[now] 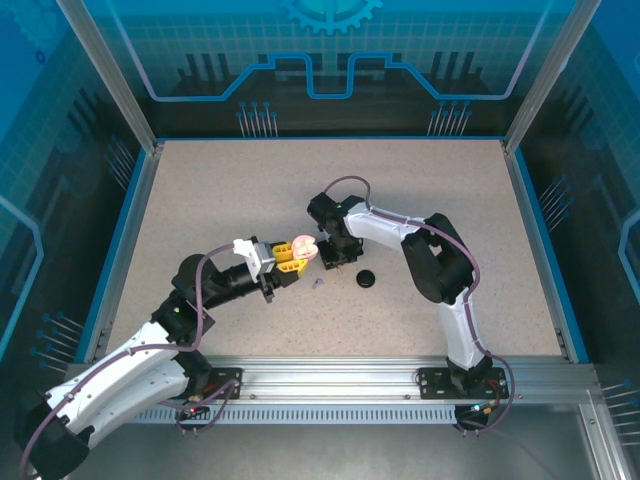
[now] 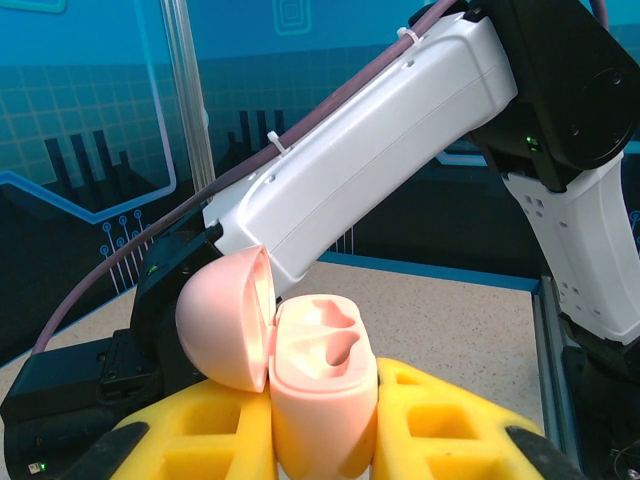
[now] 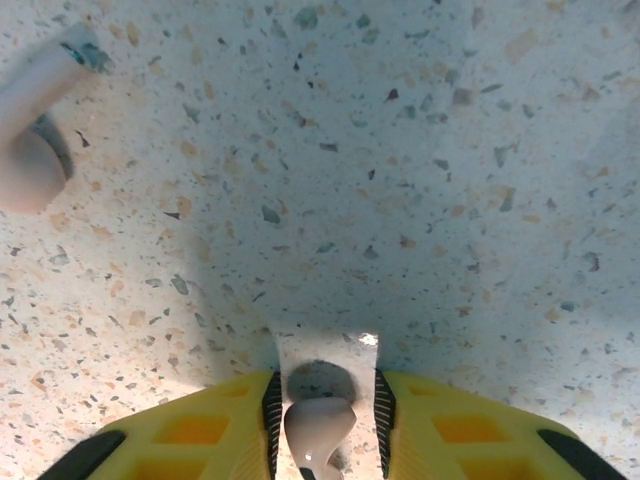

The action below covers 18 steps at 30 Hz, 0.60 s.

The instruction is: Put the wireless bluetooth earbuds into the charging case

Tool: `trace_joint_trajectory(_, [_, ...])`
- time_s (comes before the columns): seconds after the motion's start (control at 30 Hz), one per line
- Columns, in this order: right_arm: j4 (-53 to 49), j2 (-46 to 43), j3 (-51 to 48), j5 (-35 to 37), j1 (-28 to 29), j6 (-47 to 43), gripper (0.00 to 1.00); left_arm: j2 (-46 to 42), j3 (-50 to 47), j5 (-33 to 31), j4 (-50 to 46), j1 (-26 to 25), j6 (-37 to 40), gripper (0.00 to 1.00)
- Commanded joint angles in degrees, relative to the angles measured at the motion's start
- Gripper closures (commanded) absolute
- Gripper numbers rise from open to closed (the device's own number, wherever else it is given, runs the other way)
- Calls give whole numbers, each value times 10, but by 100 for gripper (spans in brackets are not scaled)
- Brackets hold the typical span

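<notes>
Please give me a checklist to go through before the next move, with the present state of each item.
1. Left gripper holds case: ok.
2. Lid open: ok.
3. Both wells free: ok.
4. Bud between fingers of right gripper: ok.
5. Grip on bud firm: cannot tell.
6. Bud above a well: not ok, table lies under it.
</notes>
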Motion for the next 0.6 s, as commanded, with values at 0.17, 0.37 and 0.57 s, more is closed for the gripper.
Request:
trace_joint_trajectory(0.17, [-17, 13, 4, -26, 3, -3, 73, -10, -3, -11, 1, -5, 14, 88])
trace_joint_trajectory(0.37, [-21, 1, 3, -28, 4, -1, 77, -11, -4, -11, 0, -4, 13, 88])
trace_joint_trajectory(0.57, [-12, -29, -9, -19, 2, 4, 78, -10, -7, -13, 2, -5, 12, 88])
